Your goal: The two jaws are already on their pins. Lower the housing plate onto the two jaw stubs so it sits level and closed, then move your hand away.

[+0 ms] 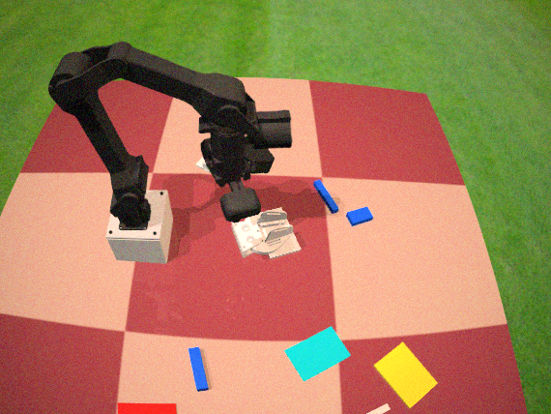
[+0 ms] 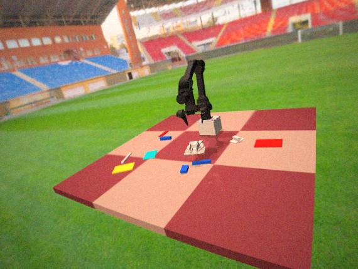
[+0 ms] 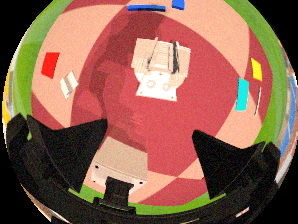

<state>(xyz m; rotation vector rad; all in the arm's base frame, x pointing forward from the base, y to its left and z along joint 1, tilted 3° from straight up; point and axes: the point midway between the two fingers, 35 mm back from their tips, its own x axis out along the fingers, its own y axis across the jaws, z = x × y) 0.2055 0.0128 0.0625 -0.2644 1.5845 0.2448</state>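
Note:
The white housing plate (image 1: pixel 244 235) (image 3: pixel 158 93), with two round pin spots showing, lies over the rear ends of the two jaws on the base plate (image 1: pixel 289 250) (image 3: pixel 184 55). It looks roughly level; how closely it sits on the stubs is too small to tell. One upright jaw (image 1: pixel 278 235) (image 3: pixel 175 56) and the other jaw (image 1: pixel 273 217) stand side by side, reaching out from the housing plate. My gripper (image 2: pixel 195 123) (image 3: pixel 152 129) is open and empty. It hangs above the assembly, toward the arm's base, apart from it. In the top view one finger hides the other.
A white ridged part (image 2: pixel 237 139) (image 3: pixel 69 84) lies off to one side. Two blue blocks (image 1: pixel 326 196) (image 1: pixel 360 216) lie beyond the assembly, and a blue bar (image 1: pixel 198 369) lies apart. A cyan sheet (image 1: pixel 317 354), a yellow sheet (image 1: pixel 406 374) and a red sheet (image 2: pixel 268 142) lie flat.

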